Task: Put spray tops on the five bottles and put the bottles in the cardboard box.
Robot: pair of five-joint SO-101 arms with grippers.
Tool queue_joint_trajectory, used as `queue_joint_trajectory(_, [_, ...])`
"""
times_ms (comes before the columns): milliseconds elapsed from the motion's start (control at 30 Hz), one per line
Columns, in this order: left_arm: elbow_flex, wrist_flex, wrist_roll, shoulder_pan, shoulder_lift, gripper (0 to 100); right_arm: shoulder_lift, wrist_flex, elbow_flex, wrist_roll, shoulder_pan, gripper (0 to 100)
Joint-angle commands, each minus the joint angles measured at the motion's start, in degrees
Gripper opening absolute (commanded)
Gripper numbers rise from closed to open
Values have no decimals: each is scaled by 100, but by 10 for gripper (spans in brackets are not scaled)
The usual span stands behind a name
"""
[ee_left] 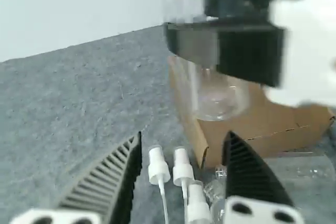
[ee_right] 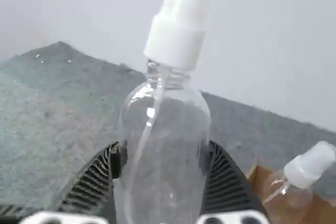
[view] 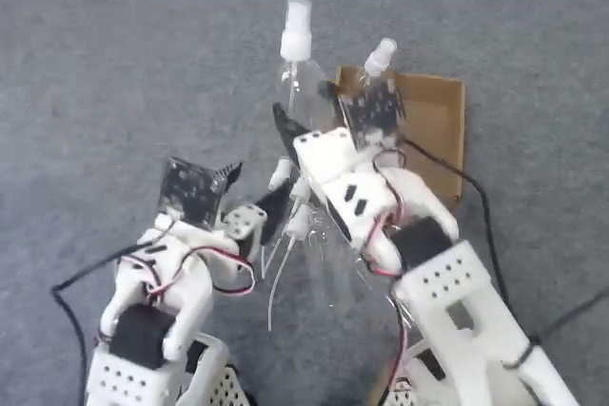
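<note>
Left wrist view shows spray tops (ee_left: pixel 158 169) beneath the spread left hand (ee_left: pixel 184 136).

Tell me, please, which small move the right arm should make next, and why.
Probably bring the bottle left and back toward the left gripper, so the top can be tightened. The right gripper is shut on the upright bottle, a spray top already sits on its neck, and the box beside it holds one capped bottle.
</note>
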Motion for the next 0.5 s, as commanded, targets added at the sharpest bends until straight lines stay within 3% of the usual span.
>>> queue_joint_trajectory(0, [356, -501, -97, 88, -466, 275, 382, 655, -1020, -563, -154, 6])
queue_joint_trajectory(200, [453, -571, -88, 97, -466, 275, 418, 1464, -1266, -615, -769, 6])
queue_joint_trajectory(467, [462, -571, -97, 97, -466, 275, -242, 2009, -1266, -607, -664, 6])
